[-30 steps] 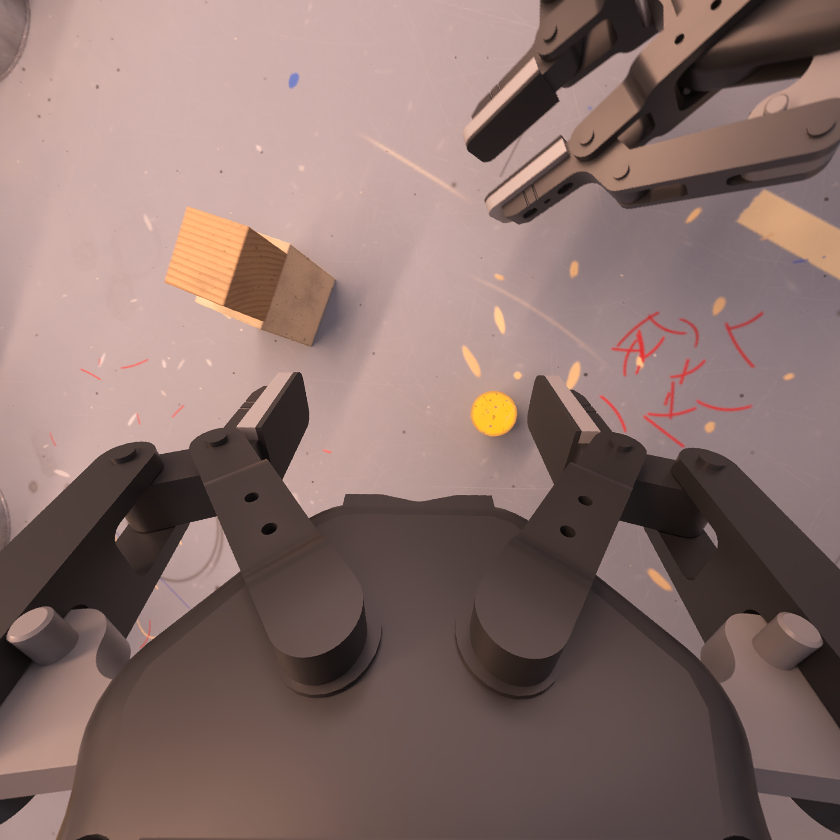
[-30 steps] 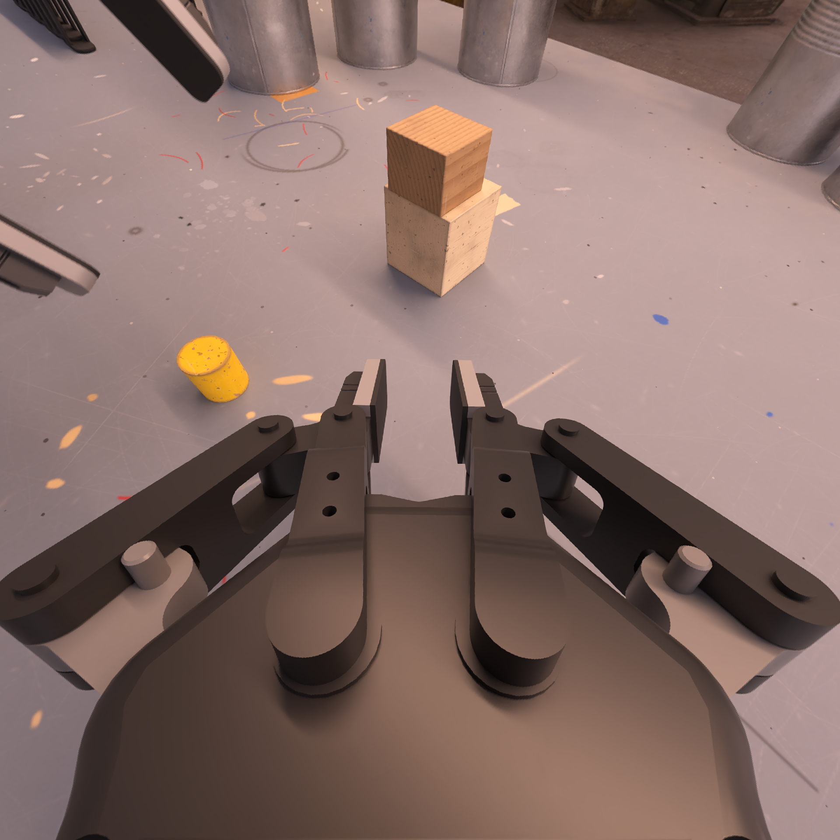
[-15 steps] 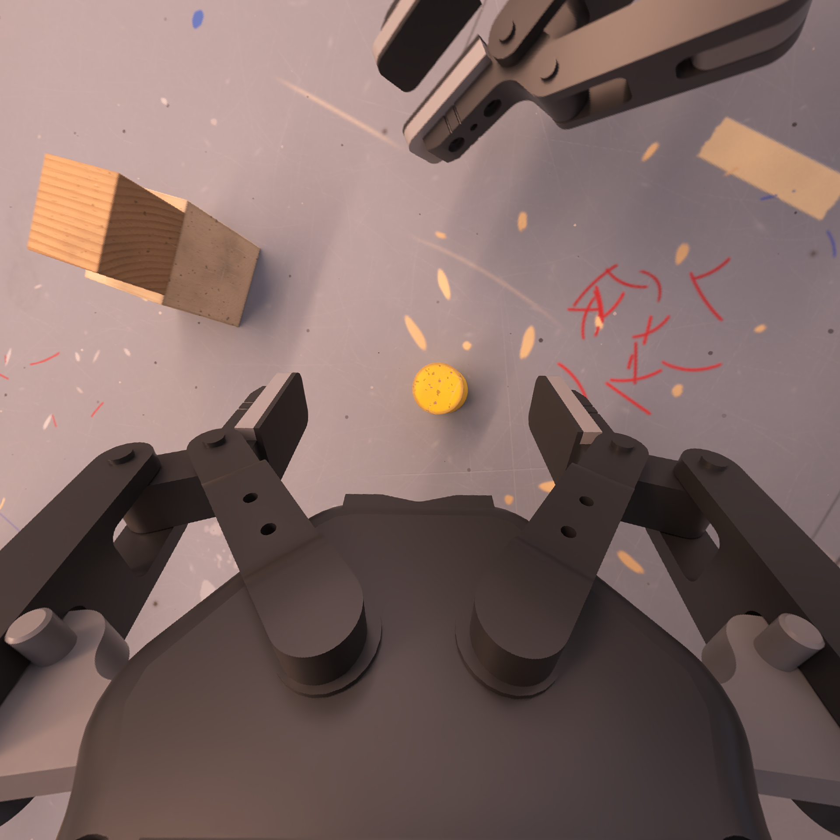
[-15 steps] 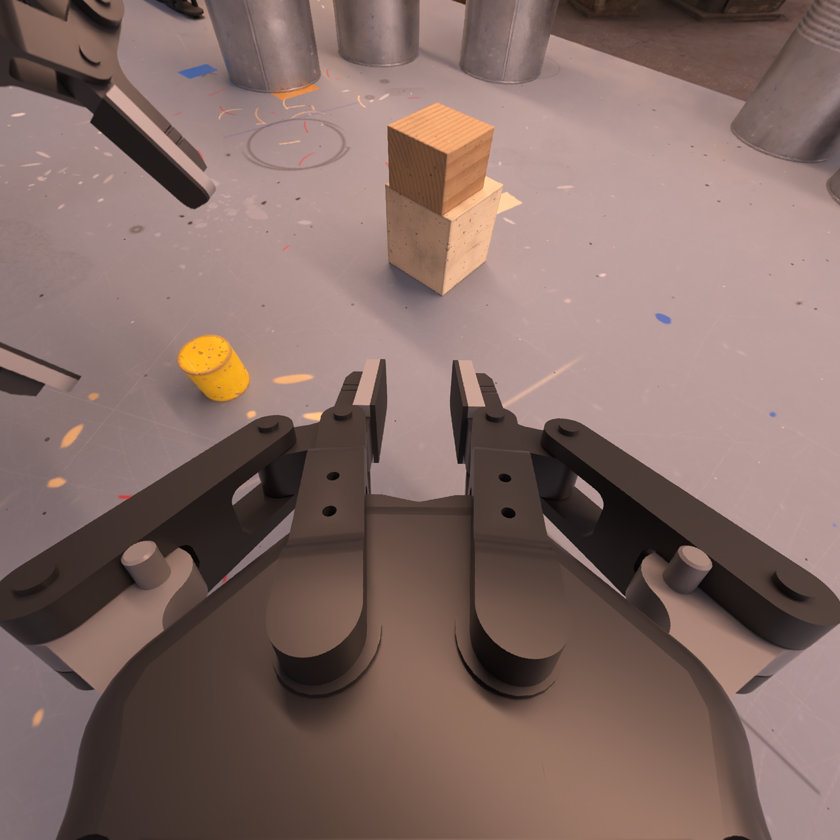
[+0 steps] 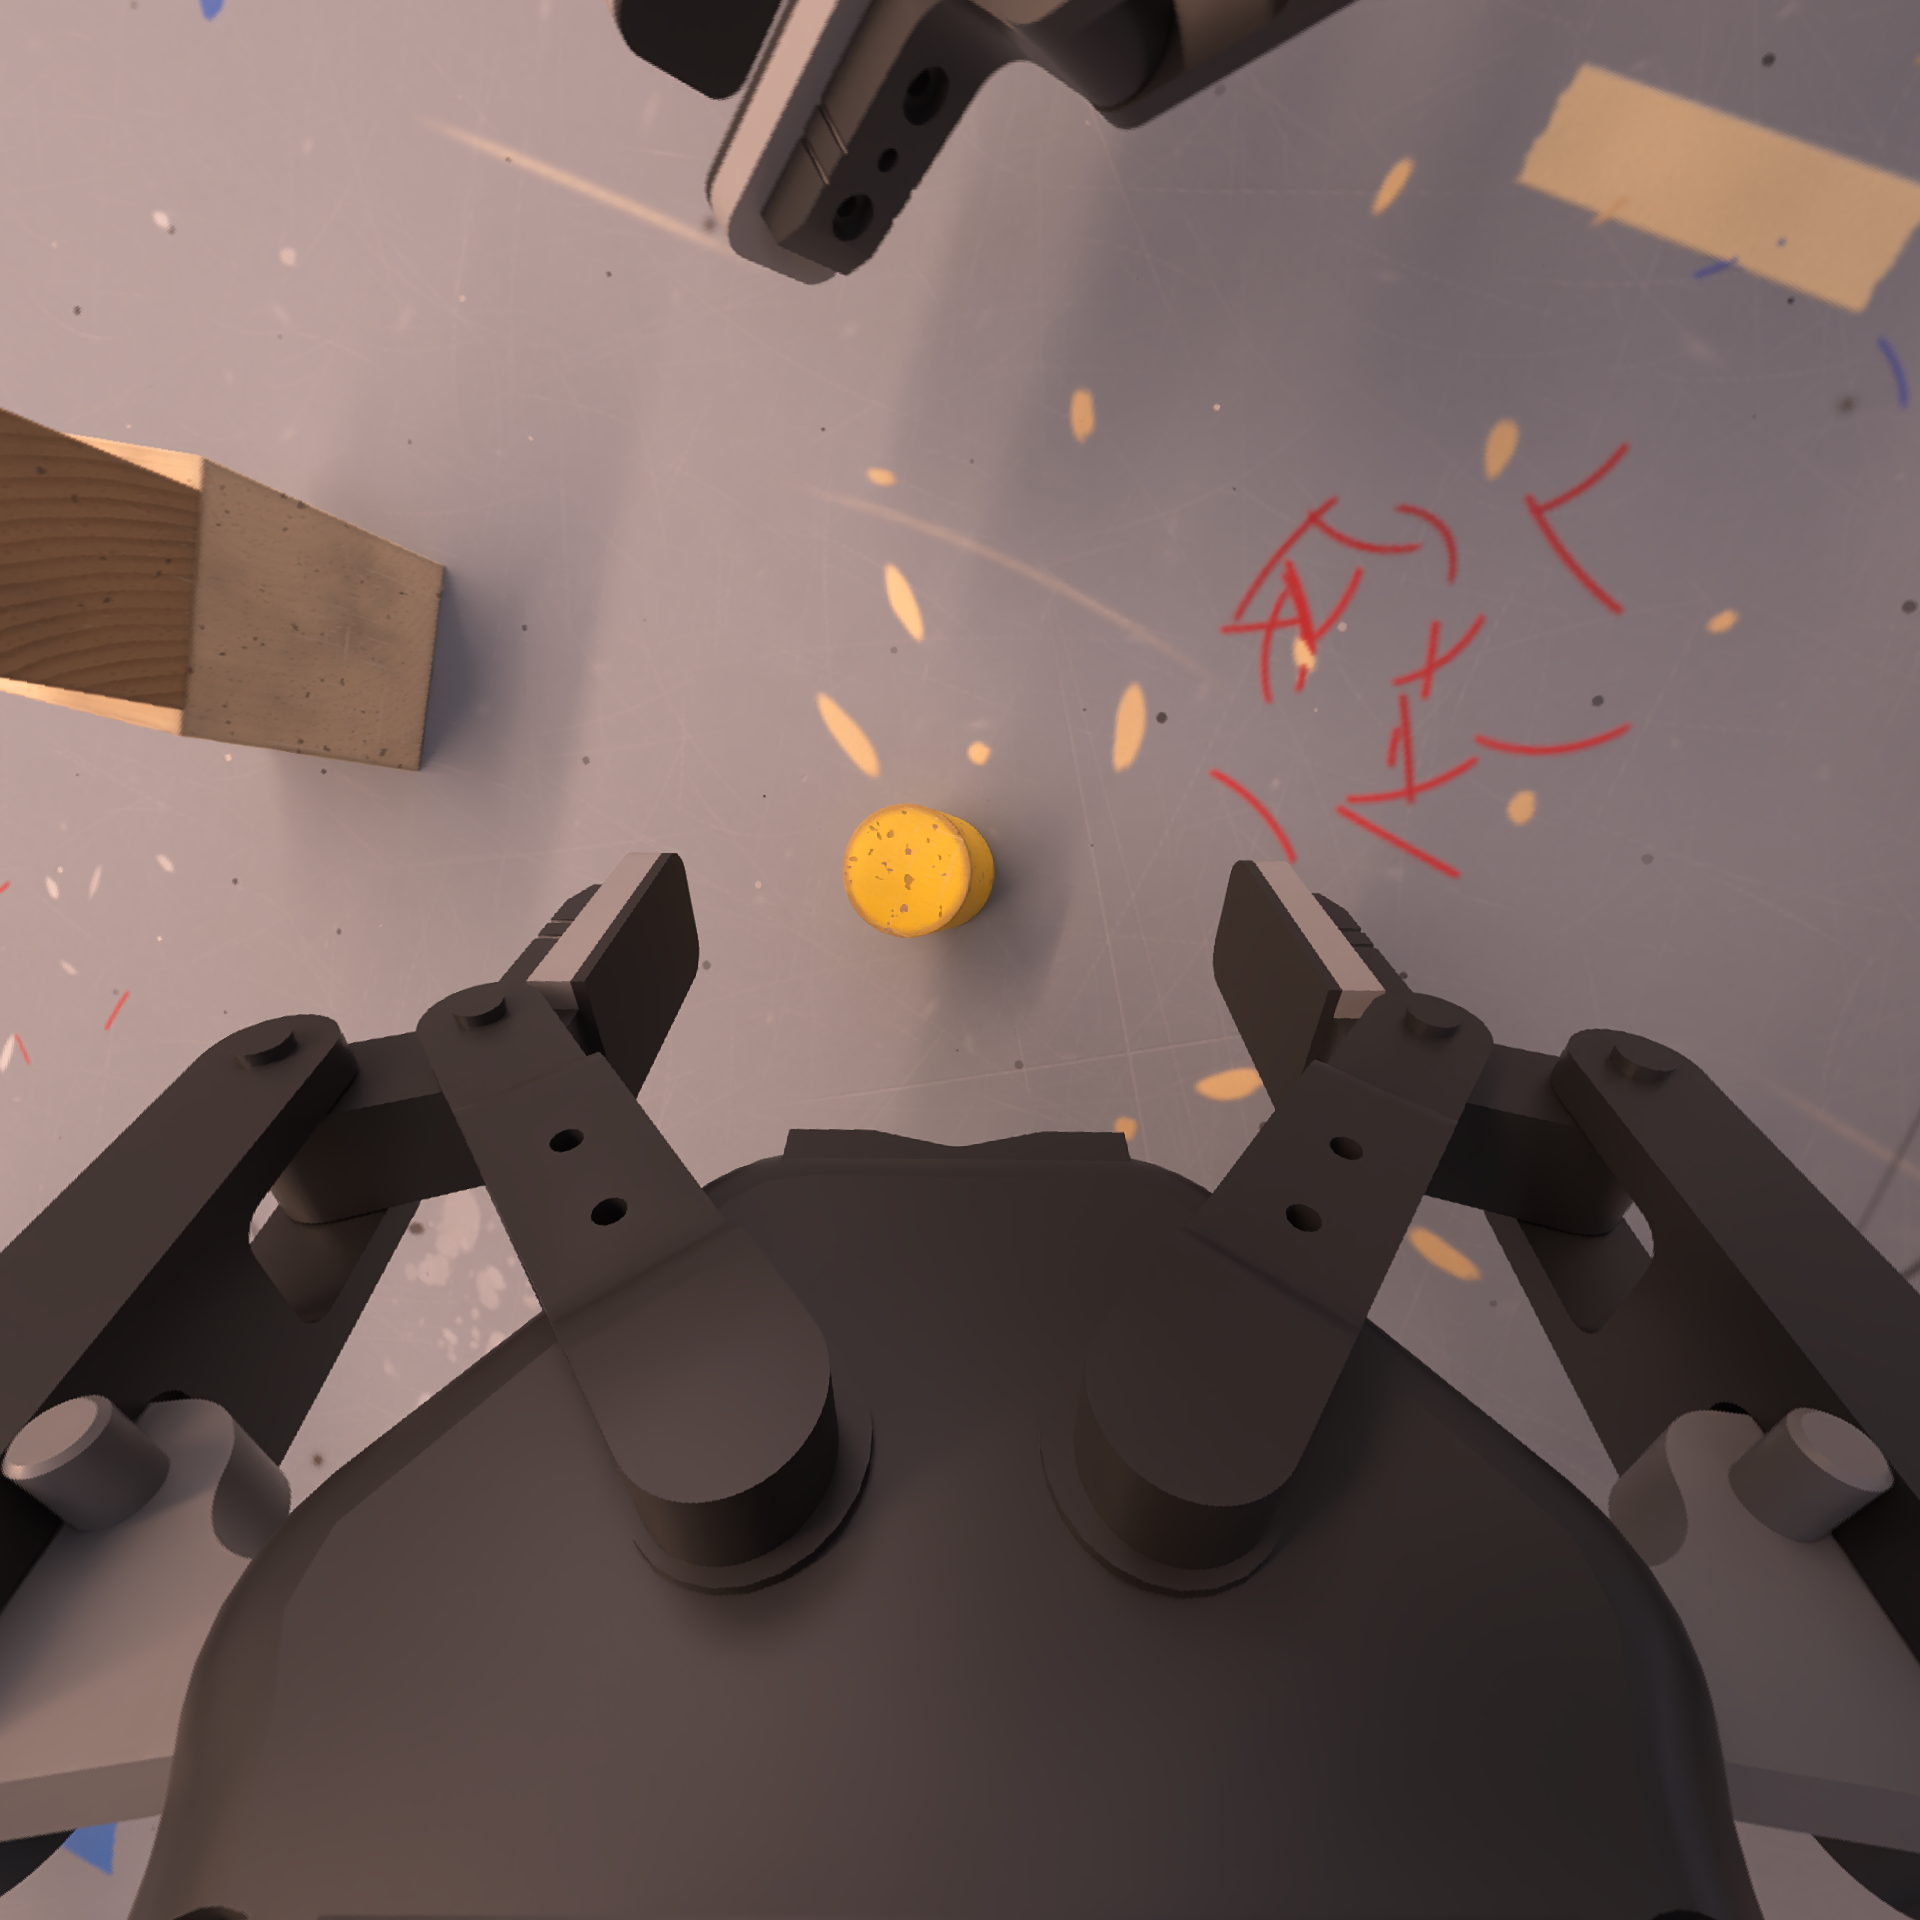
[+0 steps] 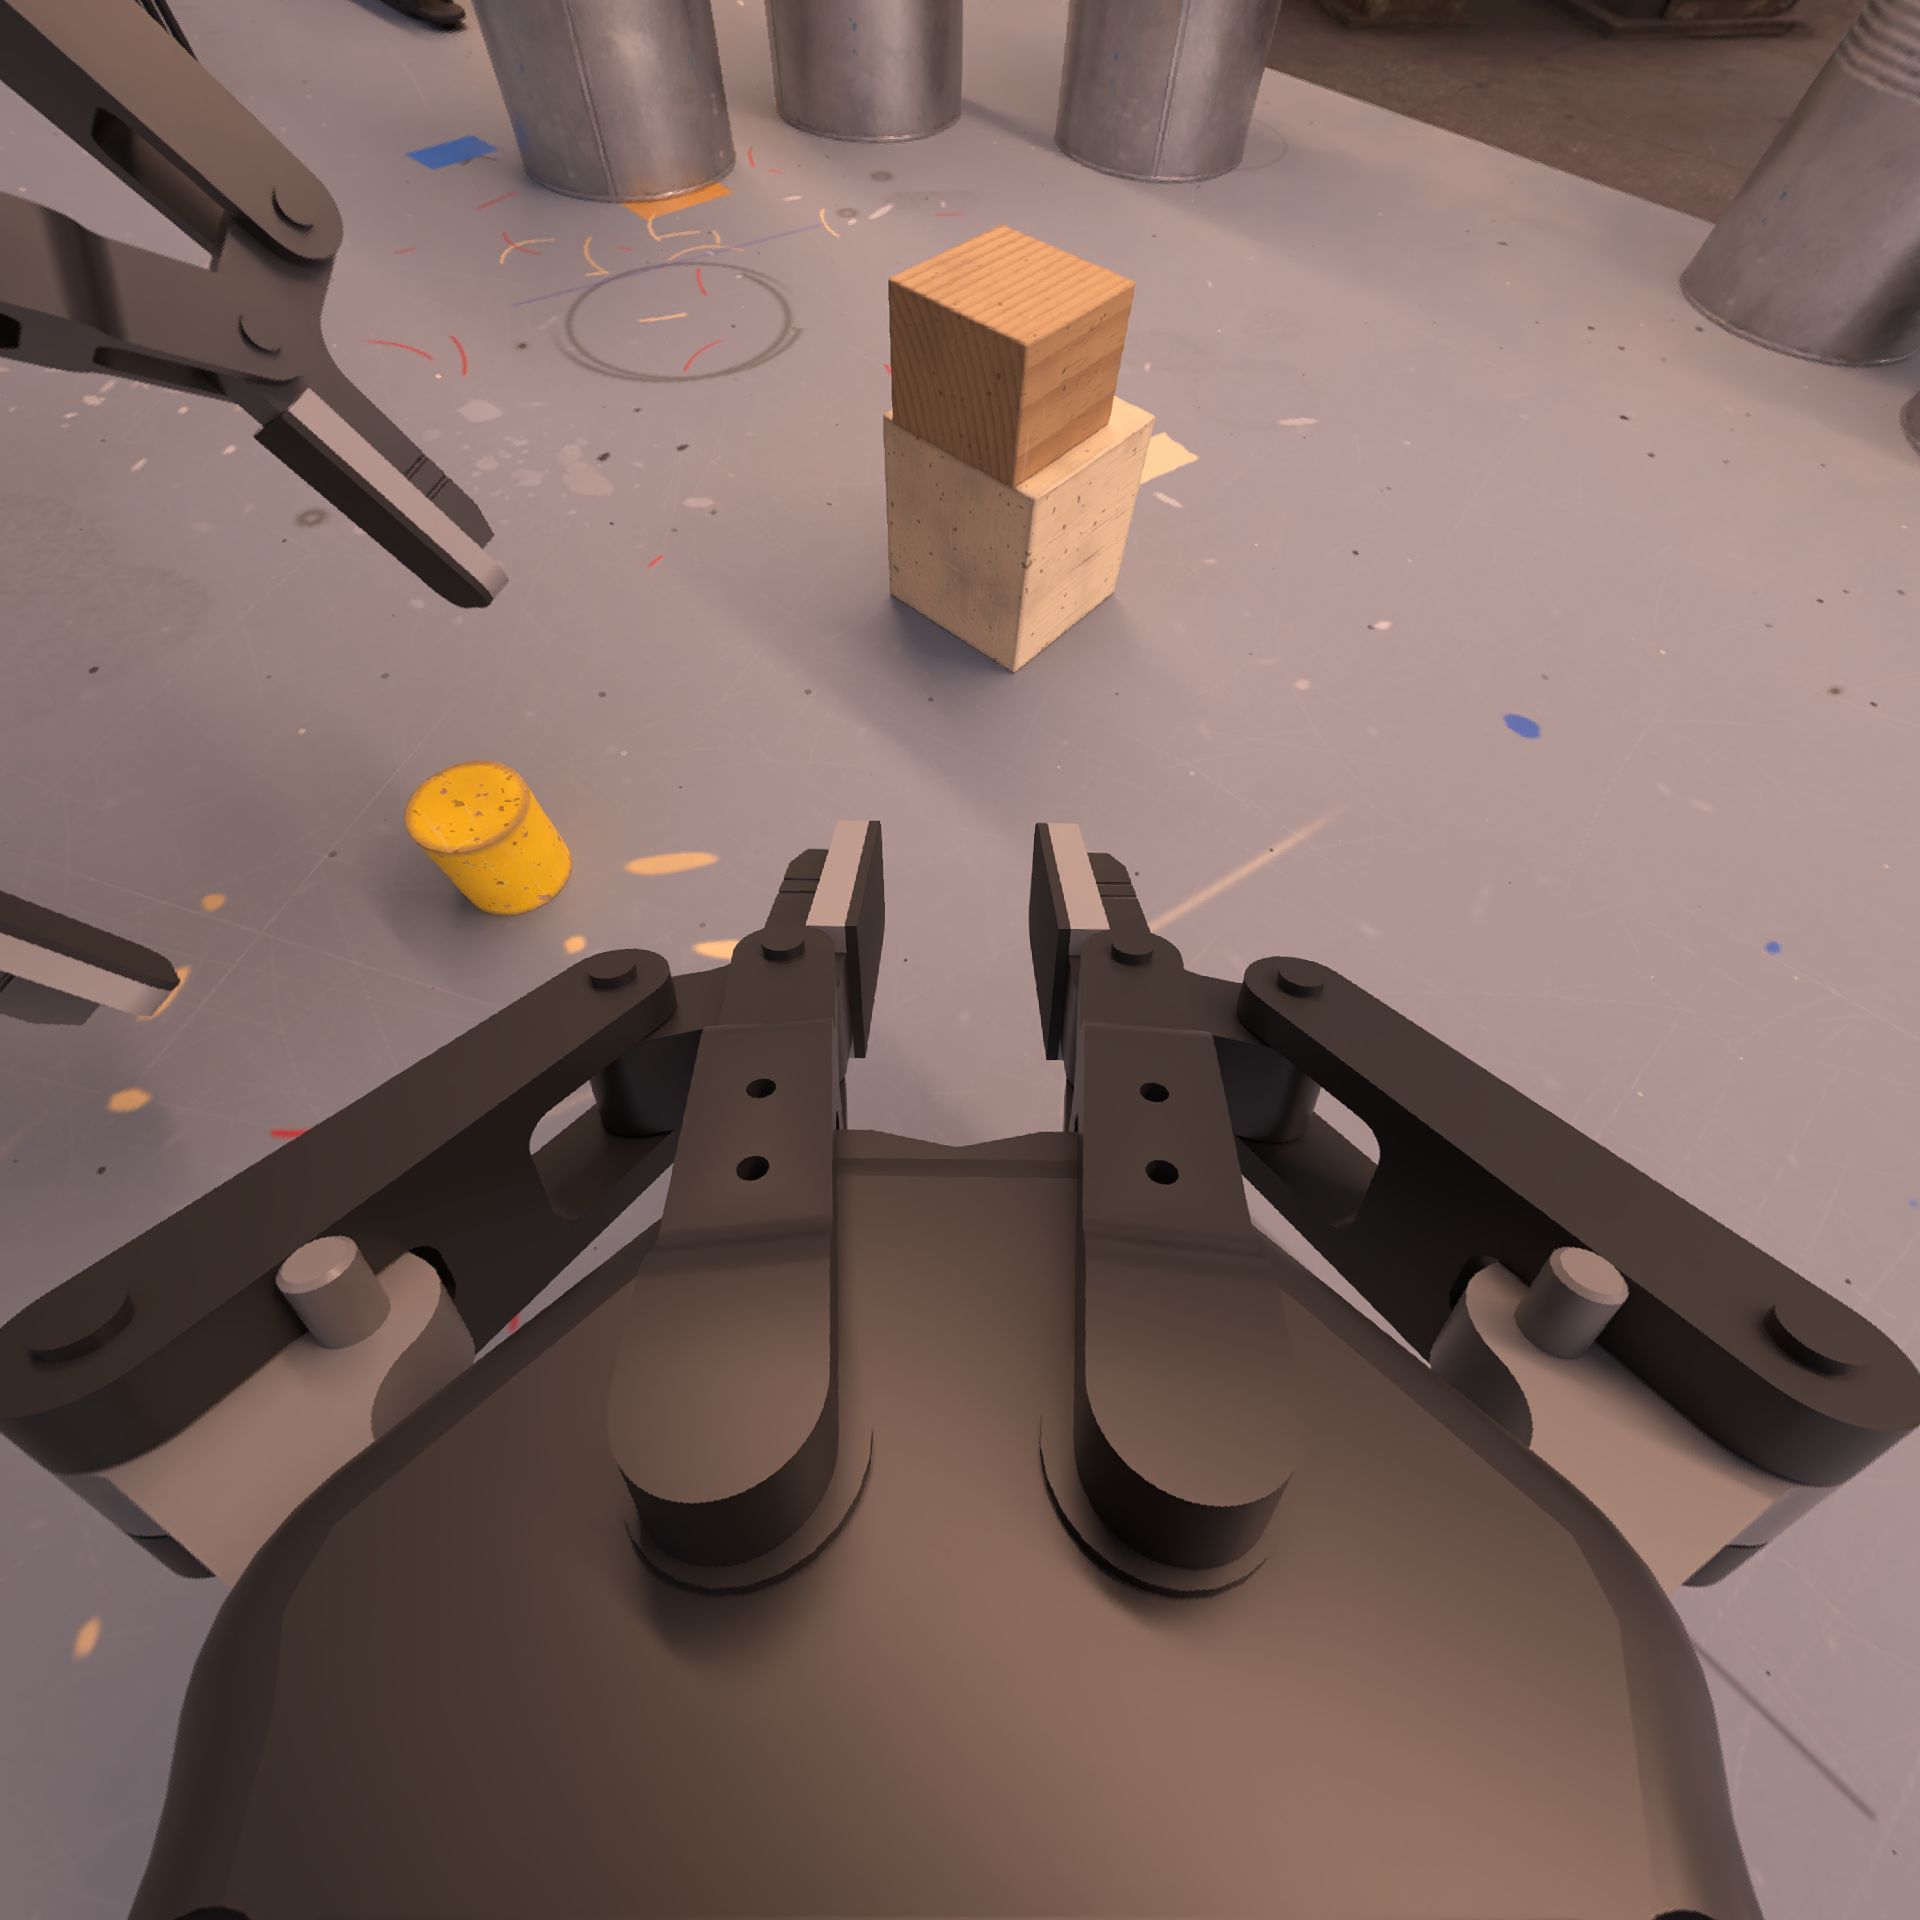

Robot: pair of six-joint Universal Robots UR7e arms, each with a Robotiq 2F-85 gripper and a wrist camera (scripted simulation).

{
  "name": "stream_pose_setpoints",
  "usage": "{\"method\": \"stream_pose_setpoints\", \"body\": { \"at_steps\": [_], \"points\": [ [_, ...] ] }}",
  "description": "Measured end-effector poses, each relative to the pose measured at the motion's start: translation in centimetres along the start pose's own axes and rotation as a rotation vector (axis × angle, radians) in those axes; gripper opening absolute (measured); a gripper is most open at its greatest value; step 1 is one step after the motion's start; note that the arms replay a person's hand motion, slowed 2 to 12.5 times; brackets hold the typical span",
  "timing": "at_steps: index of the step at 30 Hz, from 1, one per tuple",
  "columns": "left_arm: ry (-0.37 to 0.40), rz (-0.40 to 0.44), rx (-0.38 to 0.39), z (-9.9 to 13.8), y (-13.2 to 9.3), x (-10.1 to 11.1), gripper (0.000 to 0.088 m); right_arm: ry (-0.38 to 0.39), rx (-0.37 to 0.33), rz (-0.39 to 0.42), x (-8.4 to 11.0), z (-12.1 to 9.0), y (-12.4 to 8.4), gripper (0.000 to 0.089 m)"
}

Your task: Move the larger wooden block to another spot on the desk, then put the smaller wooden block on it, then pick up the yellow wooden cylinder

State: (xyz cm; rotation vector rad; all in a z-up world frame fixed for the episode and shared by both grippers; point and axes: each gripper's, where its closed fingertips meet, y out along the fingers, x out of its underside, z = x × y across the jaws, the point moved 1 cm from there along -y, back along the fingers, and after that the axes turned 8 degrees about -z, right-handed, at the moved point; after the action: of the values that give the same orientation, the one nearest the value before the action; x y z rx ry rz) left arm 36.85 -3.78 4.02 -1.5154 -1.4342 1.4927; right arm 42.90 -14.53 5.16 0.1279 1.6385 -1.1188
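The yellow cylinder [image 5: 916, 871] stands upright on the grey desk, straight below my left gripper [image 5: 954, 891], which is wide open above it with a finger on each side. It also shows in the right wrist view [image 6: 486, 836], to the left of my right gripper [image 6: 958, 871]. The right gripper is partly open and empty, above bare desk. The smaller brown block [image 6: 1008, 353] sits on the larger pale block [image 6: 997, 561] ahead of the right gripper. The stack lies at the left edge of the left wrist view [image 5: 312, 665].
Several metal cans [image 6: 613, 94] stand along the back of the desk, one more at the right [image 6: 1818, 229]. A strip of tan tape [image 5: 1714, 187] and red scribbles [image 5: 1403, 665] mark the surface. The right gripper's fingers [image 5: 831, 156] hang just beyond the cylinder.
My left gripper has moved sideways and lower, so the cylinder now lies centred between its open fingers and looks bigger. The right gripper and the block stack have not moved.
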Motion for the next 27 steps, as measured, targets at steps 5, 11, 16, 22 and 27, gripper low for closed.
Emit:
{"method": "stream_pose_setpoints", "body": {
  "at_steps": [5,11,16,22,27],
  "points": [
    [0.040,-0.021,0.011,0.3,0.4,0.3,0.0854,0.000,-0.001,-0.003,0.0,0.0,0.0,0.0259],
    [0.082,-0.045,0.015,0.3,0.8,0.4,0.0854,0.000,-0.001,-0.005,0.0,0.0,0.1,0.0260],
    [0.112,-0.059,0.016,0.2,0.9,0.4,0.0854,0.000,-0.002,-0.007,0.0,0.0,0.1,0.0260],
    [0.141,-0.069,0.025,0.0,1.1,0.3,0.0845,0.000,-0.003,-0.008,0.1,0.0,0.1,0.0260],
    [0.160,-0.078,0.041,-0.2,1.2,0.2,0.0828,0.000,-0.003,-0.009,0.1,0.0,0.1,0.0260]
  ]
}}
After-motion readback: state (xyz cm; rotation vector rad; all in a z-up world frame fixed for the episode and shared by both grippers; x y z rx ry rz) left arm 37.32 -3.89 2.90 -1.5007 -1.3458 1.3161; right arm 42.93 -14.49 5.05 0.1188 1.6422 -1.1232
